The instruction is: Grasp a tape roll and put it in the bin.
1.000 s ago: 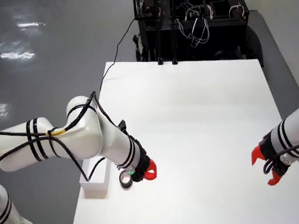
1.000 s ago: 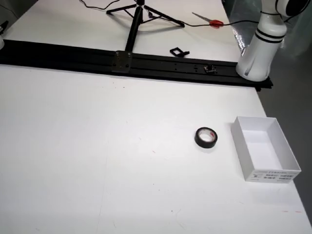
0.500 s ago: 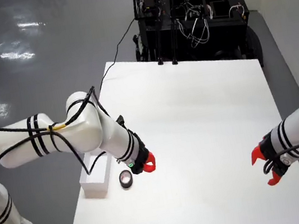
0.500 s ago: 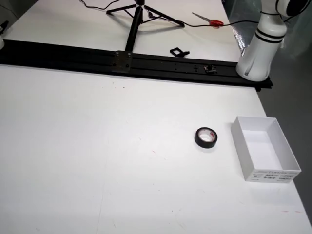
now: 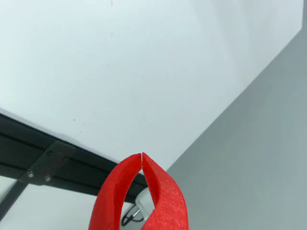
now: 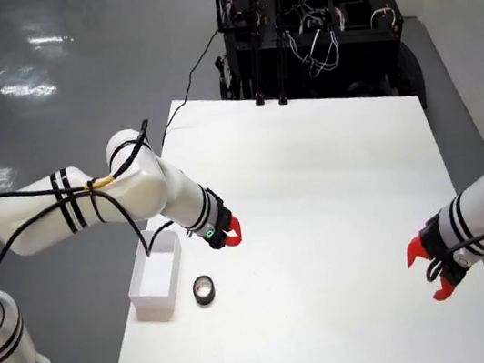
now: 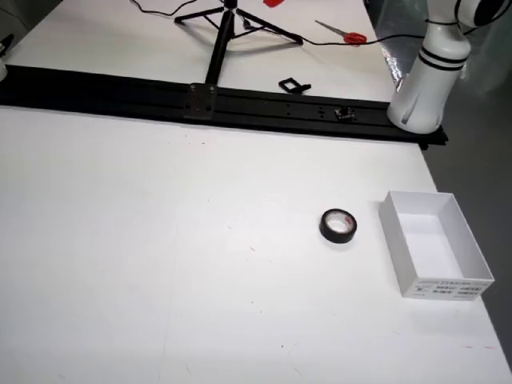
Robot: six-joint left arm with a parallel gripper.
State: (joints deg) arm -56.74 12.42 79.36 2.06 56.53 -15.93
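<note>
In the view from above, the gripper (image 6: 232, 232) has lifted away from the tape roll (image 6: 204, 290), pincers clenched on nothing. The roll lies on the table (image 6: 335, 185), lower left, just beside the bin (image 6: 158, 282): no grasp yet.

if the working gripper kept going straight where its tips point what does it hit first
Probably the bare white table: the view riding on the shut gripper shows only tabletop ahead. The tape roll lies off that line. Depth is unclear.

Your desk (image 7: 160, 240): white, flat. On it, black tape roll (image 7: 338, 226) lying flat, just beside open white bin (image 7: 434, 254) near desk edge, apart. Black rail (image 7: 216, 102) crosses far side in fixed front view.
</note>
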